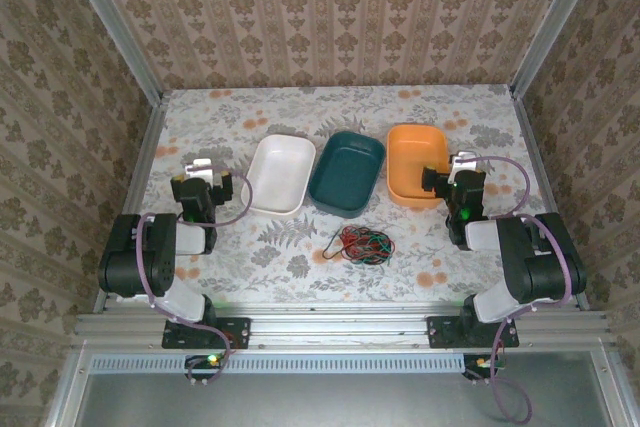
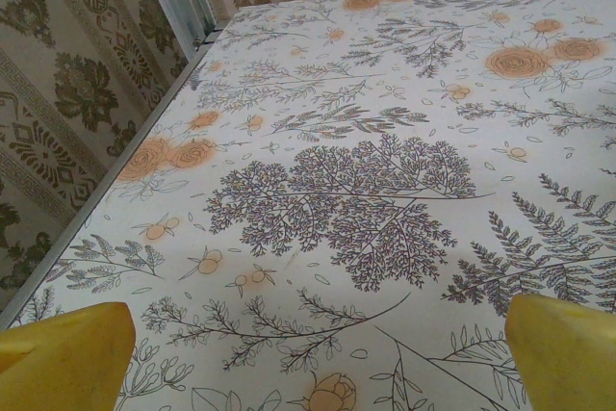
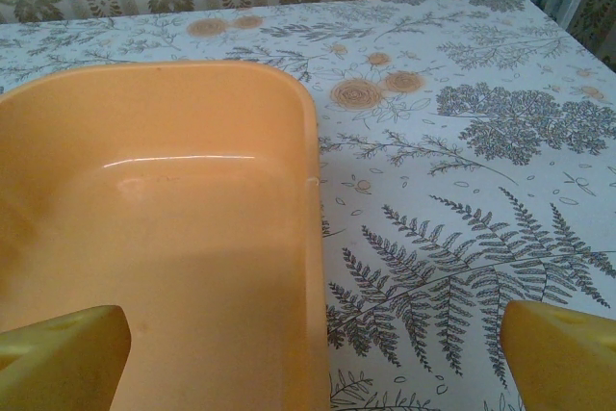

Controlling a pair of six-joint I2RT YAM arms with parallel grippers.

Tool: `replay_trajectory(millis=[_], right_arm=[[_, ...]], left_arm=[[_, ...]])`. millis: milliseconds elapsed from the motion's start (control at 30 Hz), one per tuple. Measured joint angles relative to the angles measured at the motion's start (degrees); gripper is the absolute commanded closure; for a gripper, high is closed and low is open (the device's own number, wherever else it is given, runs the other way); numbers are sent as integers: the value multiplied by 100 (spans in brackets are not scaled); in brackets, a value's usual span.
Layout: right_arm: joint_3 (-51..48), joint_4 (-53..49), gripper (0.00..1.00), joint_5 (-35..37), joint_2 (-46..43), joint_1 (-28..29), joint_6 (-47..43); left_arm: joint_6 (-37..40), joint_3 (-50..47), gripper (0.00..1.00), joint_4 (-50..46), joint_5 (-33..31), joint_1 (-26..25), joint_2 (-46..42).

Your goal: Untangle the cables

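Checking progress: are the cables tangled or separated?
Tangled: the cables lie as one overlapping red, green and black heap on the table.

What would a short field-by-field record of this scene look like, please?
cables: red, green and black, tangled in one pile on the table, in front of the teal tray
trays: white tray, teal tray, orange tray, in a row left to right, nothing in them
left gripper: open, holding nothing, above bare table left of the white tray
right gripper: open, holding nothing, at the orange tray's near right corner
task state: cables not yet separated
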Motion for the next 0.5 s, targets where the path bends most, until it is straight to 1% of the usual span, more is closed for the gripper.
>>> replay_trajectory(millis=[267, 333, 400, 433, 500], right_arm=[[0, -2, 0, -122, 0, -28, 2], [46, -160, 0, -153, -37, -39, 0], [369, -1123, 12, -177, -319, -44, 24], [619, -1694, 16, -177, -494, -46, 92], [1392, -2865, 17, -125, -955, -33, 323]], left_arm=[[0, 26, 0, -79, 90, 31, -15], [4, 275, 0, -796, 63, -15, -186], [28, 776, 0, -1698, -151, -192, -546], [72, 992, 0, -1980, -247, -315, -776], [144, 1305, 0, -2280, -544, -649, -1344]])
